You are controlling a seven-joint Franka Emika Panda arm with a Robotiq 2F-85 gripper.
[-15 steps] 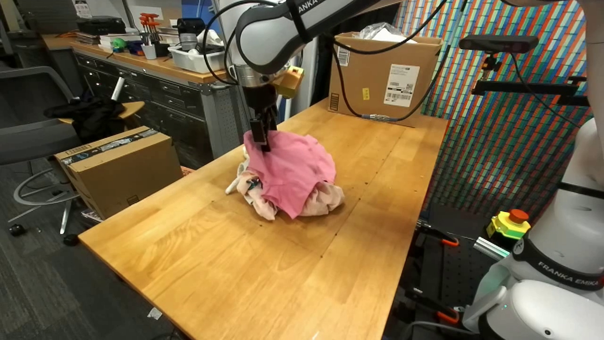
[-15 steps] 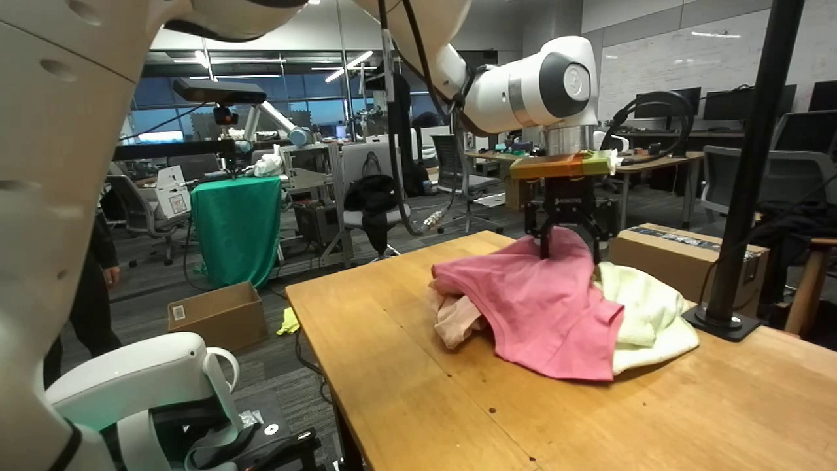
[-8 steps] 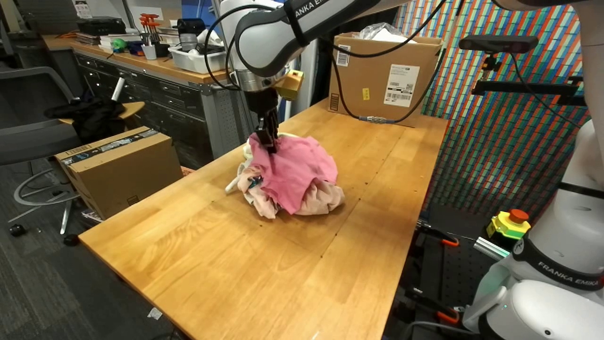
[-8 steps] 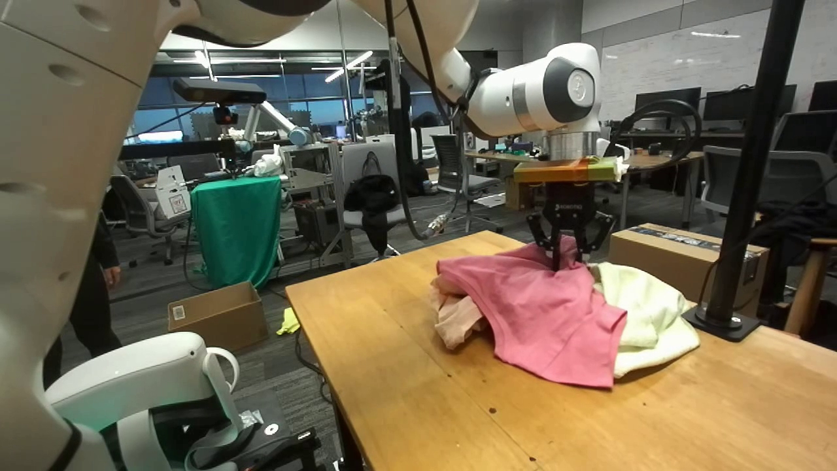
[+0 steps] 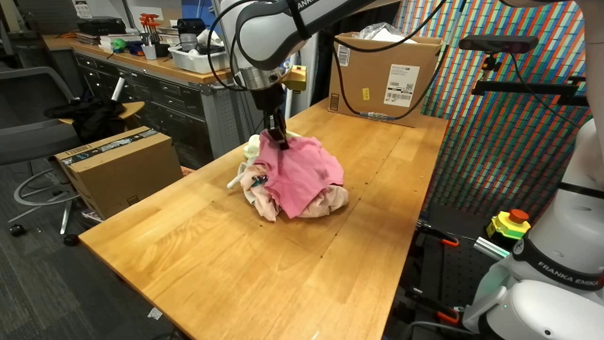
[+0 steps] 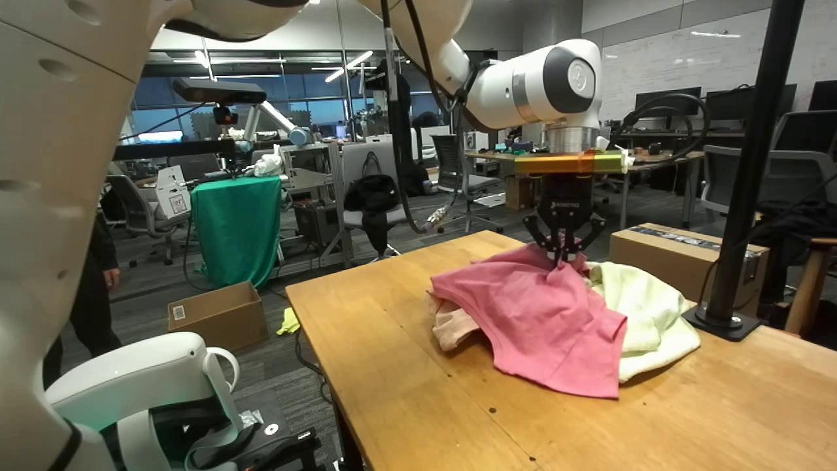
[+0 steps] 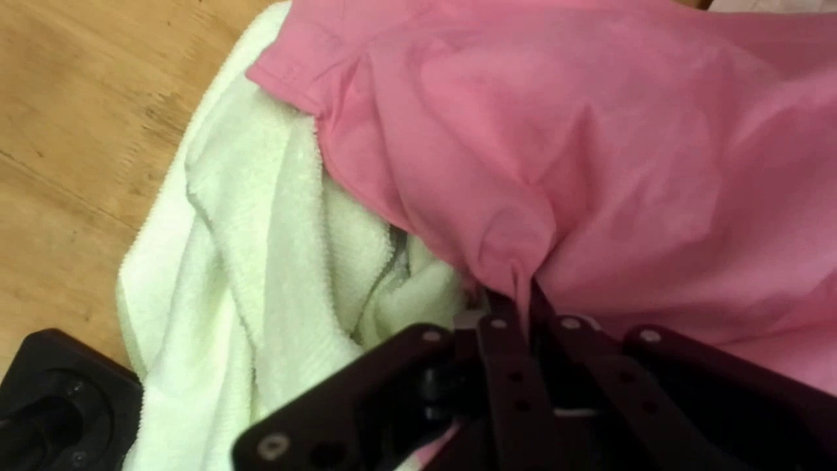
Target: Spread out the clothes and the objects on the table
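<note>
You can't see what lies beneath the pink cloth [image 7: 654, 163]; it hides part of the peach cloth [image 5: 325, 202], and a dark green patch [image 5: 259, 180] among the folds is too small to make out. In an exterior view, a stretch of white rope [image 5: 234, 182] shows beside the peach cloth. Your gripper [image 7: 521, 307] is nearly closed, pinching a fold of the pink cloth. The pale towel [image 6: 644, 314] lies partly under that cloth, just beside the black pole [image 6: 745, 196]. Everything sits near one long edge of the bench [image 5: 226, 264]; you have bare wood toward the opposite edge and toward the cardboard box [image 5: 373, 80].
</note>
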